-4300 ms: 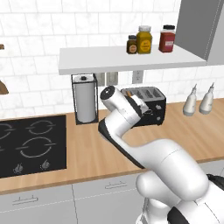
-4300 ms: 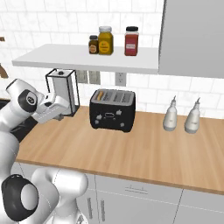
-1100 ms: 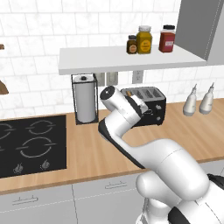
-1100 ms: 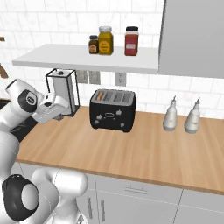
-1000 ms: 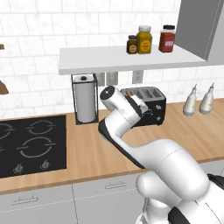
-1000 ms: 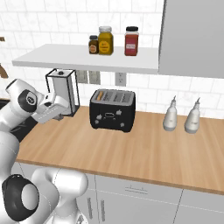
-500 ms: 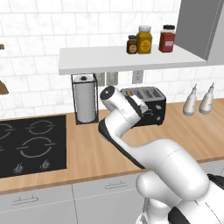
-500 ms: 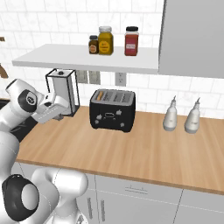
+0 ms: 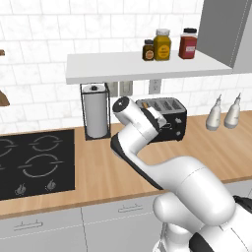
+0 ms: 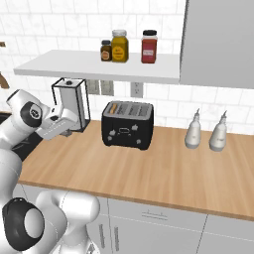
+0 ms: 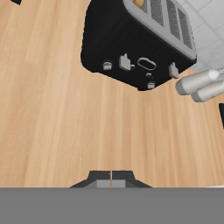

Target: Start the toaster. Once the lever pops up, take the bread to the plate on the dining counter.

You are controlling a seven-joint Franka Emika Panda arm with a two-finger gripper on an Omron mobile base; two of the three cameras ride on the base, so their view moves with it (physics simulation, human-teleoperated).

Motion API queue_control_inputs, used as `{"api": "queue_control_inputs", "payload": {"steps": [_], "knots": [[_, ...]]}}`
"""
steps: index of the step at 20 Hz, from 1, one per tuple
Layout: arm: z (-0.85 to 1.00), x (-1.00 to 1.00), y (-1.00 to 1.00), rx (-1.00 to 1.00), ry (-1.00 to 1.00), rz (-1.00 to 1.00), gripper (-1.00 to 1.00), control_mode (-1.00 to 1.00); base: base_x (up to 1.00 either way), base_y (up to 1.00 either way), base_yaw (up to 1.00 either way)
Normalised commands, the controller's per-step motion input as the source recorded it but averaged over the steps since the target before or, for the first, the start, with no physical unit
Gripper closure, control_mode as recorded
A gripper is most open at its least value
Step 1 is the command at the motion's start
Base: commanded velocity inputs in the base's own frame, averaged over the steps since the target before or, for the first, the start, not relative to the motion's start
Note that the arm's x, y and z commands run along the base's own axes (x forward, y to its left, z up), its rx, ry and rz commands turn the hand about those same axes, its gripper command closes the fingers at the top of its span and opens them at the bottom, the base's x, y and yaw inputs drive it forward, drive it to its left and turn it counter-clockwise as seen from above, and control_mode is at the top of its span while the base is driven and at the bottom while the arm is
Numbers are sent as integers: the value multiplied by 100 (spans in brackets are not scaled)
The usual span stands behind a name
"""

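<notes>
Apparently rigid, the black boxy four-slot toaster [image 10: 127,124] is faced by the closed two-finger gripper [image 11: 111,174]; its small front lever [image 11: 125,62] should be pressed.

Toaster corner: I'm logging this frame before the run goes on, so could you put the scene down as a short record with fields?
toaster: black, four slots, on the wood counter, front controls facing the robot
bread: tan edge showing in the leftmost slot
gripper: shut, holding nothing, above the counter short of the toaster
paper towel roll: upright, left of the toaster
bottles: two, right of the toaster
jars: three, on the shelf above
</notes>
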Motion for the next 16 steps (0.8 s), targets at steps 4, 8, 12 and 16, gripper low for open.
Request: {"api": "queue_control_inputs", "payload": {"steps": [4, 8, 12, 16], "knots": [[0, 0, 0, 0, 0, 0, 100, -100, 0, 0, 0], [0, 0, 0, 0, 0, 0, 100, -100, 0, 0, 0], [0, 0, 0, 0, 0, 0, 100, -100, 0, 0, 0], [0, 0, 0, 0, 0, 0, 100, -100, 0, 0, 0]]}}
